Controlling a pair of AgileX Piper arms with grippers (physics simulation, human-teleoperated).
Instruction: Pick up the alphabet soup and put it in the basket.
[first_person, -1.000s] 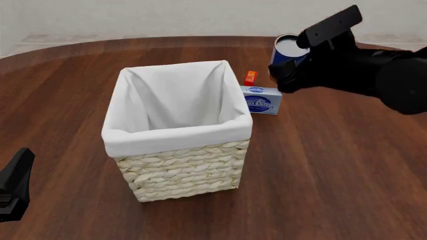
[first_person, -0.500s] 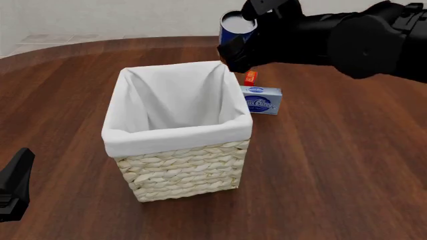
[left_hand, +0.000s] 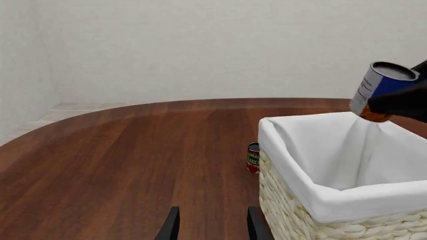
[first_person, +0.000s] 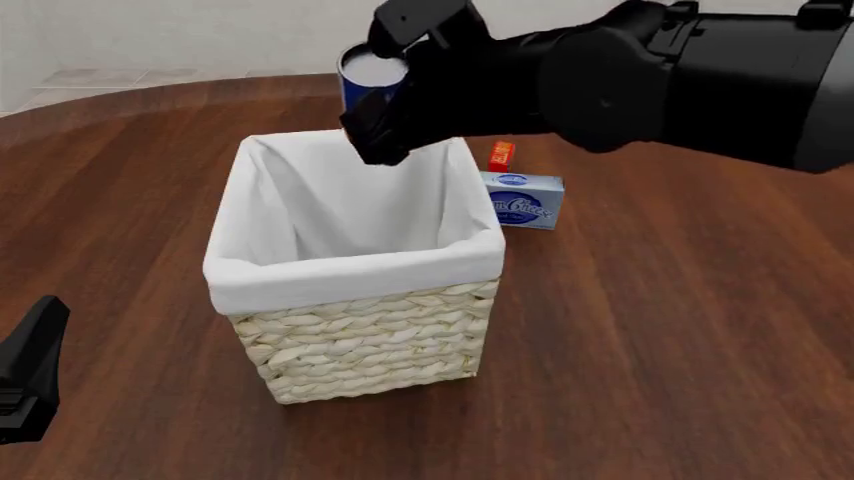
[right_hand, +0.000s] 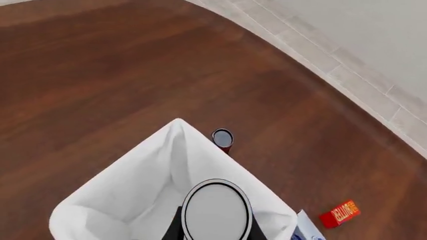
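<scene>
Your left gripper (left_hand: 208, 225) sits low near the table's near-left edge, its 2 fingers apart with nothing between them. Right of it, the large square cream wicker basket with the white cloth liner (first_person: 350, 345) stands around the middle of the brown wooden table (first_person: 667, 330). Your right gripper (first_person: 378, 110) is clamped on the small blue-labelled cylindrical can of alphabet soup (first_person: 370, 76), holding it in the air over the basket's far rim, slightly tilted.

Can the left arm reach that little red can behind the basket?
Probably not easily. The red can stands past the basket's far side, and the left claw sits low at the table's near edge, so the basket partly blocks a straight path.
</scene>
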